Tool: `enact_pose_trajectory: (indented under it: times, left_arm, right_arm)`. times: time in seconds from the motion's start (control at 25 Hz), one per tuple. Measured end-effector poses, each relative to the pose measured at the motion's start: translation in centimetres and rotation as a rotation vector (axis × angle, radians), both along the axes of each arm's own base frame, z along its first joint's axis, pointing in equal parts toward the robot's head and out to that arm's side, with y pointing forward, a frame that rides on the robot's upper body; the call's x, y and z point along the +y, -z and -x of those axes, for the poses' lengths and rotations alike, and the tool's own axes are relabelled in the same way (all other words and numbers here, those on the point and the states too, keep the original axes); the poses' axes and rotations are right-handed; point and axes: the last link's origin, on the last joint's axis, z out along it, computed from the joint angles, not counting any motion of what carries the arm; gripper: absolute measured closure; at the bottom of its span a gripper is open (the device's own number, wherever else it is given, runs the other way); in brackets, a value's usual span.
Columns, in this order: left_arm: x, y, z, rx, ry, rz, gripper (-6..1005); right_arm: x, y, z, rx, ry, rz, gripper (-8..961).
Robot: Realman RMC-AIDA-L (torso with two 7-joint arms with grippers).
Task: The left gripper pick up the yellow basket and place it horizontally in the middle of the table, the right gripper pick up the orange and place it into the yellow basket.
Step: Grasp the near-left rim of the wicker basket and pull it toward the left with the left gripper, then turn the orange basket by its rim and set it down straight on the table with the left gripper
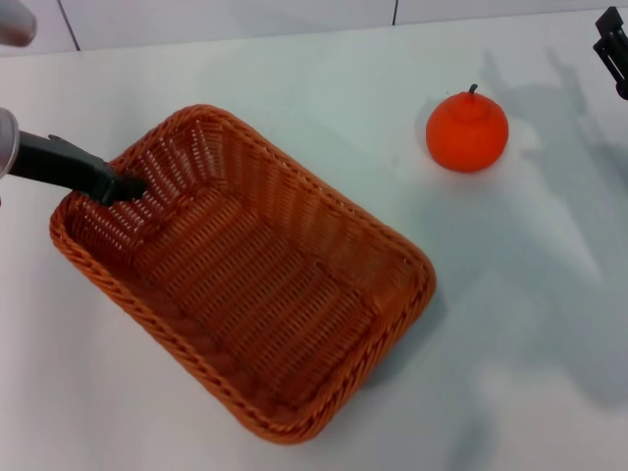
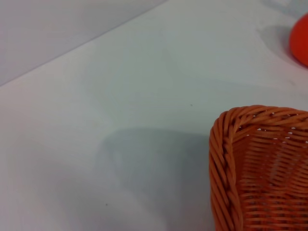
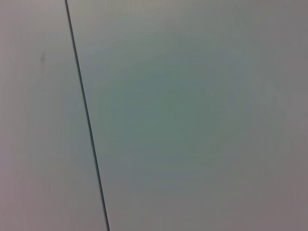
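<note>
The yellow basket [image 1: 245, 275] is an orange-brown woven wicker basket lying diagonally on the white table [image 1: 549, 324], and it is empty. My left gripper [image 1: 126, 185] reaches in from the left edge and is shut on the basket's far left rim, with its black tip just inside the wall. One corner of the basket also shows in the left wrist view [image 2: 260, 168]. The orange [image 1: 467, 130] stands upright on the table to the far right of the basket, apart from it; its edge shows in the left wrist view [image 2: 301, 38]. My right gripper [image 1: 613, 49] hangs at the top right edge, away from the orange.
A dark seam line [image 1: 396, 12] runs across the far surface behind the table. The right wrist view shows only a pale surface with one dark seam [image 3: 86, 125]. Bare table lies between the basket and the orange.
</note>
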Motion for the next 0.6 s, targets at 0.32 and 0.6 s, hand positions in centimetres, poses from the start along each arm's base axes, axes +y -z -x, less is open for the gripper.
enact_pose_trajectory:
  times: [0.32, 0.6]
  left_arm:
    - [0.4, -0.8, -0.4, -0.051, -0.123, -0.041, 835]
    - [0.5, -2.0, -0.6, -0.152, -0.263, -0.073, 843]
  right_arm:
    - [0.0, 0.0, 0.0, -0.001, -0.001, 0.002, 13]
    - [0.1, 0.1, 0.1, -0.002, -0.003, 0.006, 14]
